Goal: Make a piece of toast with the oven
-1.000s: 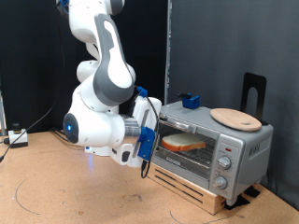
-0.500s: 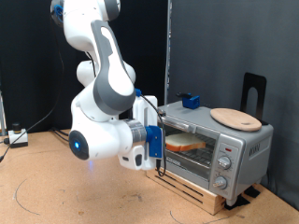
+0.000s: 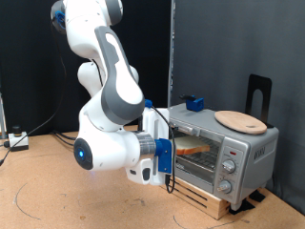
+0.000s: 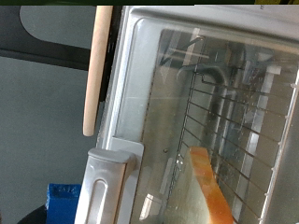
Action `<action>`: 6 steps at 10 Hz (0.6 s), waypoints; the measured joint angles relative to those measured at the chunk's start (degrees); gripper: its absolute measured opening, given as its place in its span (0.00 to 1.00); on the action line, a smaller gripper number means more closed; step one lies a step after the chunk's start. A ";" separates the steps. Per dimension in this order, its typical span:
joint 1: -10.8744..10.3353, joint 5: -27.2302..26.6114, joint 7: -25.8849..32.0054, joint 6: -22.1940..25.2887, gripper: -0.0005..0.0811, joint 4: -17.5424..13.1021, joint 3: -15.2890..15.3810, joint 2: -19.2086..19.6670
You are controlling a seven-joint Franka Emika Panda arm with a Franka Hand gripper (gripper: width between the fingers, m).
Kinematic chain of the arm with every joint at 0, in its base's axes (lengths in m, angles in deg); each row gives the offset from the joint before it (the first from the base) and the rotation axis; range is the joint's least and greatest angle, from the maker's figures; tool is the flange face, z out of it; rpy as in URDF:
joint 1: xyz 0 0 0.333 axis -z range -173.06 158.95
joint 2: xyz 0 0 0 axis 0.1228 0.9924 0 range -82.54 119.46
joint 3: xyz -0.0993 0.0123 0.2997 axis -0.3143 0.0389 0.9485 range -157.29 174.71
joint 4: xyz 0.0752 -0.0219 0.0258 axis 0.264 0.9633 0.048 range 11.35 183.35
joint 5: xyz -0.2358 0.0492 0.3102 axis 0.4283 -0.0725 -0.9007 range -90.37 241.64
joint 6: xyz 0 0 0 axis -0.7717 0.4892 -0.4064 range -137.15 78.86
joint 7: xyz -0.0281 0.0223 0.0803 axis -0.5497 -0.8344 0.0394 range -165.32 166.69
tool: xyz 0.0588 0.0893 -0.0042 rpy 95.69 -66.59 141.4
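Observation:
The silver-grey oven (image 3: 224,153) stands on a wooden pallet at the exterior view's right, and its glass door looks shut. The piece of toast (image 3: 195,148) lies on the rack inside and shows through the glass. My gripper (image 3: 171,160) hangs close in front of the left part of the oven door, and the hand covers part of the glass. In the wrist view the oven door glass (image 4: 187,103) fills the picture, with the toast's orange-brown crust (image 4: 210,187) behind it and the grey handle (image 4: 107,187) beside it. My fingers do not show in the wrist view.
A round wooden board (image 3: 240,120) lies on top of the oven, and its edge shows in the wrist view (image 4: 93,70). A small blue object (image 3: 195,102) sits on the oven's back left. A black stand (image 3: 259,93) rises behind. Knobs (image 3: 229,168) are on the oven's right panel.
The arm has swung lower and towards the exterior view's right. The hand has shifted only slightly in front of the oven's door.

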 joint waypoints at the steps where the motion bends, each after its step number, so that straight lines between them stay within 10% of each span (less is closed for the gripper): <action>1: -0.07 -0.48 -0.01 -0.31 0.99 -0.17 0.02 0.34; 6: -2.67 -1.70 -0.39 -4.27 0.99 -6.82 0.21 6.69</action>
